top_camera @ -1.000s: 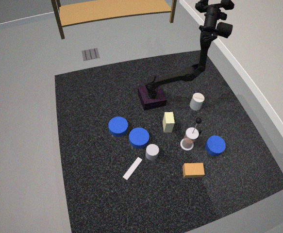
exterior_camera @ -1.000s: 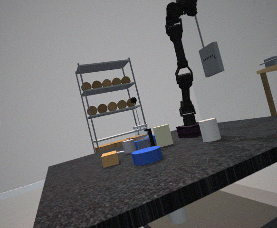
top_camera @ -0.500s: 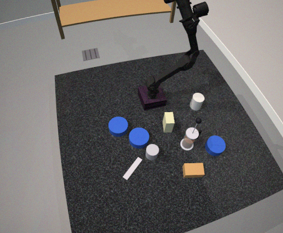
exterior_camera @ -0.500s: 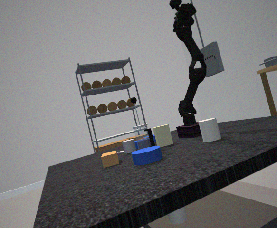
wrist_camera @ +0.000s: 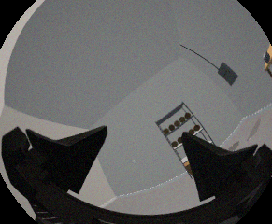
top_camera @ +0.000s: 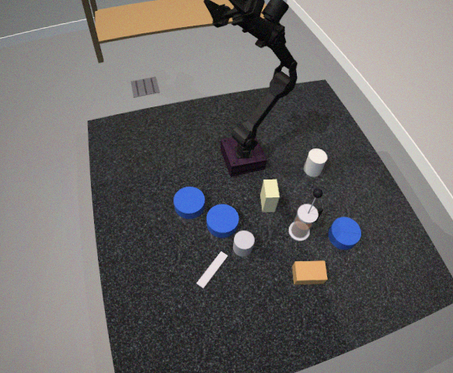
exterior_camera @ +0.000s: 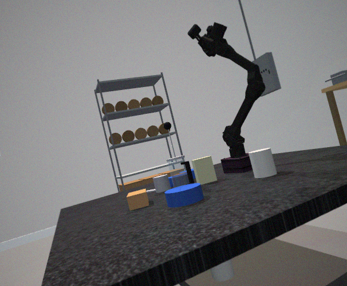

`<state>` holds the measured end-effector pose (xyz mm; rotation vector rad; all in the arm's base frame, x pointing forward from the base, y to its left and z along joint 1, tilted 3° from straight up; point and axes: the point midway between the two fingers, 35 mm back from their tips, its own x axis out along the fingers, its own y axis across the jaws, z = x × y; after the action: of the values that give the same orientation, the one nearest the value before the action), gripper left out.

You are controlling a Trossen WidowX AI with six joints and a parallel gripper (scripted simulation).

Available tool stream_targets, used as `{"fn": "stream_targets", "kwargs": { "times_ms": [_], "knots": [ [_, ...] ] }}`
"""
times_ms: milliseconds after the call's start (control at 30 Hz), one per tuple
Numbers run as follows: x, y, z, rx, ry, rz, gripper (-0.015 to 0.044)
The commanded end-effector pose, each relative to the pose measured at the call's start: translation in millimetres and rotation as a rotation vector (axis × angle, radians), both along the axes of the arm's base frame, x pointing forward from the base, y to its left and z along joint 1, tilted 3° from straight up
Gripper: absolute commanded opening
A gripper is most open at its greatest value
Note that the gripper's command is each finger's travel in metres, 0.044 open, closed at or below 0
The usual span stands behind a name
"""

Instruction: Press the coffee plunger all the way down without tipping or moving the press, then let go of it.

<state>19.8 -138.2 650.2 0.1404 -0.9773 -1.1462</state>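
The coffee press stands upright on the dark table, a clear body with brown contents low inside and a white base. Its lid is pale. The black plunger knob stands well above the lid on a thin rod, so the plunger is up. The press's black handle faces the blue disc beside it. My gripper is open, with nothing between its fingers. It is high in the air, far from the press and pointing away from the table; only room walls and a distant rack show beyond its fingers.
A blue disc and an orange block are near the press. A pale yellow block, a white cylinder, a grey cylinder, a white strip and two more blue discs also stand around.
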Motion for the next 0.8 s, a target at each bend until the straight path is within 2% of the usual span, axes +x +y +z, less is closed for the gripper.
{"fn": "stream_targets", "kwargs": {
  "times_ms": [0, 167, 333, 533, 767],
  "knots": [
    [59, -25, -29, 0.083, 0.157, 0.177, 0.0440],
    [125, -28, -63, 0.125, 0.341, 0.381, 0.0440],
    [188, -9, -103, 0.146, 0.530, 0.585, 0.0440],
    [252, 38, -157, 0.141, 0.756, 0.844, 0.0440],
    [293, 108, -219, 0.088, 1.006, 1.103, 0.0440]
  ]
}}
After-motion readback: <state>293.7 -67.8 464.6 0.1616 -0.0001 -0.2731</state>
